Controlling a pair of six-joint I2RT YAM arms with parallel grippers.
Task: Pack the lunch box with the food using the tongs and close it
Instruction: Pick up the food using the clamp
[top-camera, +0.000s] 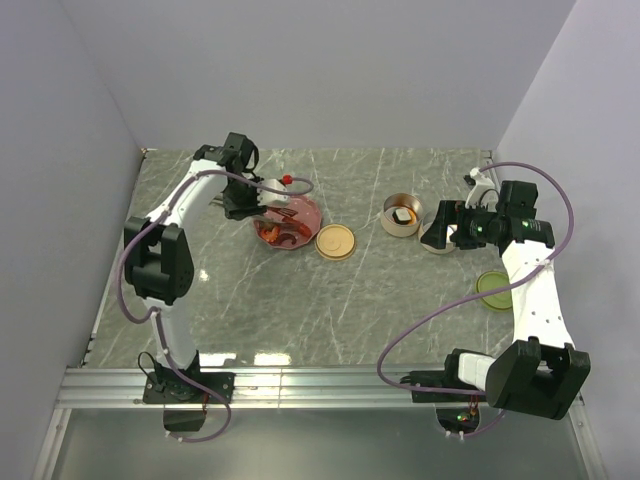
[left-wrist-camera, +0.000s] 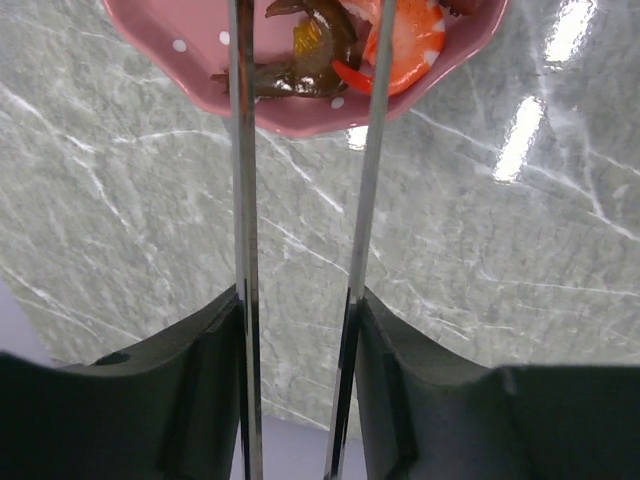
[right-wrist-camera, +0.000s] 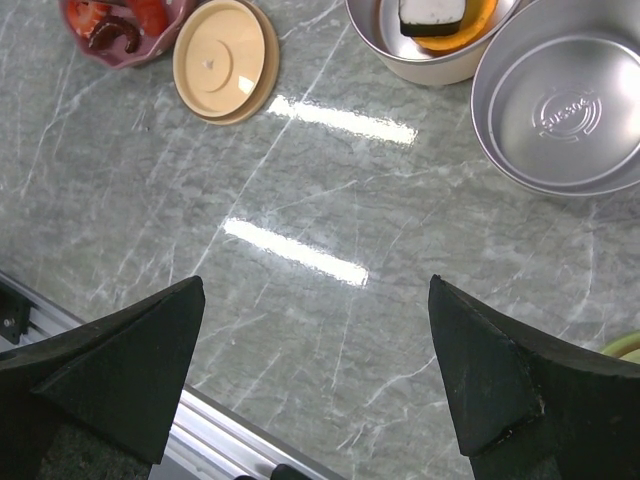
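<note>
the food (left-wrist-camera: 405, 45) is a small heap of pieces on the pink plate (left-wrist-camera: 300, 118), on the left side of the table (top-camera: 400, 320). the pieces look small and light. the red-orange ones look smooth and shiny, so i think they can slip. the dark strips look soft and tangled, so one may drag another along. it seems best to pinch one piece across its middle.

the tongs (left-wrist-camera: 244, 250) are long, thin, hard metal. their two arms reach over the near rim of the plate and onto the food. the tips are cut off at the top of the left wrist view, so i cannot tell if they touch a piece. the left gripper (left-wrist-camera: 300, 320) has the tongs between its fingers, one finger pressing each arm, about half closed.

the beige lid (top-camera: 336, 242) lies just beside the plate, on the way to the beige bowl (top-camera: 402, 215). that bowl has a dark and pale block (right-wrist-camera: 432, 12) in it, on something orange. a steel bowl (right-wrist-camera: 565, 100) sits right beside it. a green lid (top-camera: 494, 291) lies near the right arm. these look like parts of the lunch box.

the right gripper (right-wrist-camera: 315, 290) hangs wide open near the bowls and holds nothing. it could get in the way of a piece carried to the beige bowl.
</note>
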